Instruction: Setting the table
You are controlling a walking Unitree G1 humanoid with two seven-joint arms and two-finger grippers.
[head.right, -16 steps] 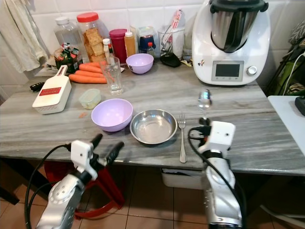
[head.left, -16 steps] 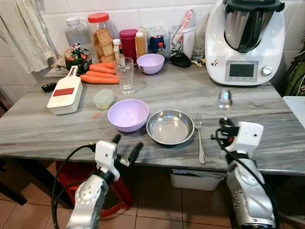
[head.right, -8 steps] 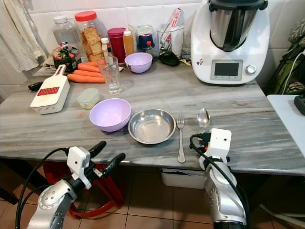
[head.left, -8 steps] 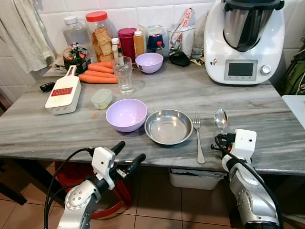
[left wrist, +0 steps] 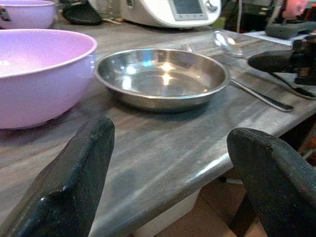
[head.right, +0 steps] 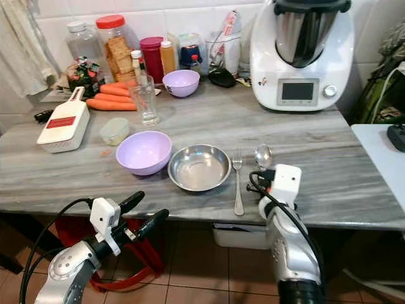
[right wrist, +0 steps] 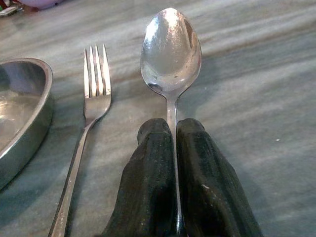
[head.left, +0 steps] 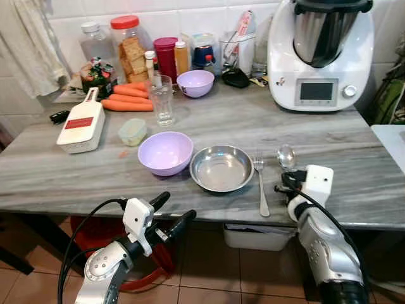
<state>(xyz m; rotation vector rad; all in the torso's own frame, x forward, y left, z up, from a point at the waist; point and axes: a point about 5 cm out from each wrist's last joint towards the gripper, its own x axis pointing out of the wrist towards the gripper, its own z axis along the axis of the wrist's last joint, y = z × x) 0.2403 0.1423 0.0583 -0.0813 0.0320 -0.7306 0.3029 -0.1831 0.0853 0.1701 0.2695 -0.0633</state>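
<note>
Spoon (right wrist: 171, 52) | right hand (right wrist: 175, 132) pinching handle (wrist close-up) | beside fork (head.left: 261, 183)

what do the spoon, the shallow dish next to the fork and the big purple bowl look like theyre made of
Spoon: polished metal, likely stainless steel; its bowl gives mirror reflections. It is clamped in the right gripper.
Shallow dish: also metal, probably steel, with a duller brushed shine and bright light spots inside.
Purple bowl: looks like matte plastic; even lilac colour, soft glare only, though melamine is possible.
</note>
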